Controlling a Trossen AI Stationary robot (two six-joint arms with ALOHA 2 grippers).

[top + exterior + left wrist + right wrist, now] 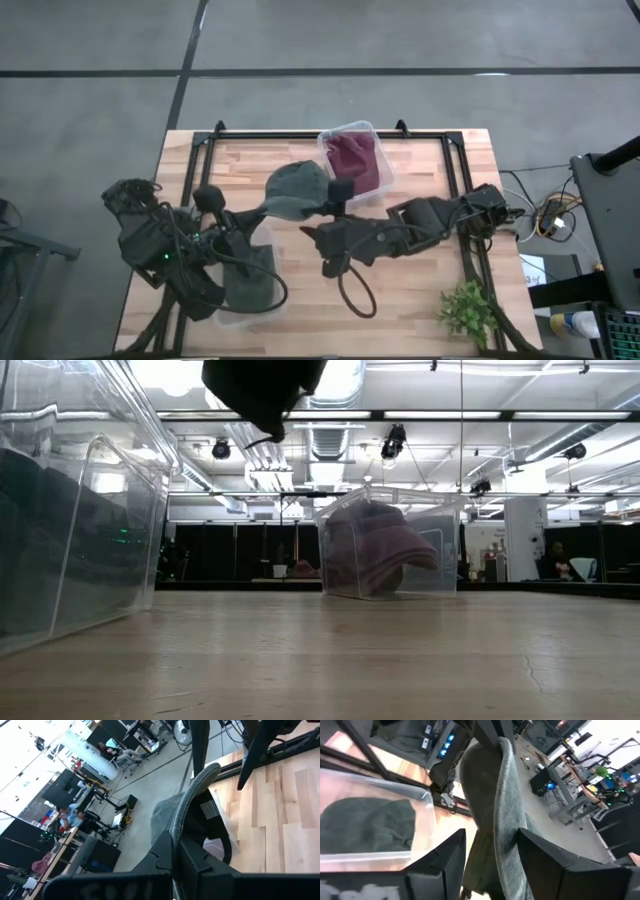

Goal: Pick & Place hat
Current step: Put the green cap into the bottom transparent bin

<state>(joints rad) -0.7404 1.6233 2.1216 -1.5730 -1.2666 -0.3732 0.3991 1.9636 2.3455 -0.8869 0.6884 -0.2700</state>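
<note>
A grey-green hat (298, 188) hangs in the air over the table's middle, and my left gripper (262, 210) is shut on its left edge. In the low view the hat (262, 388) shows dark at the top, clear of the table. My right gripper (312, 228) reaches in from the right, just near of the hat. It is open, its fingers (445, 857) standing on either side of the hat's lower edge (506, 835); I cannot tell whether they touch it. The hat's crown (480, 765) shows beyond the fingers. My left gripper pinches the hat's rim edge (176, 837) between its two fingers, coming nearly level from the table's left. The hat's inside, with a label (207, 810), faces one finger and the crown's outside the other. The hat is lifted clear, sticking out past the fingers.
A clear bin (372, 150) at the far middle holds a maroon hat (352, 160). Another clear bin (240, 318) at the near left, under my left arm, holds a dark green hat (370, 827). A small green plant (466, 310) stands near right. A black cable loop (355, 292) hangs below my right arm.
</note>
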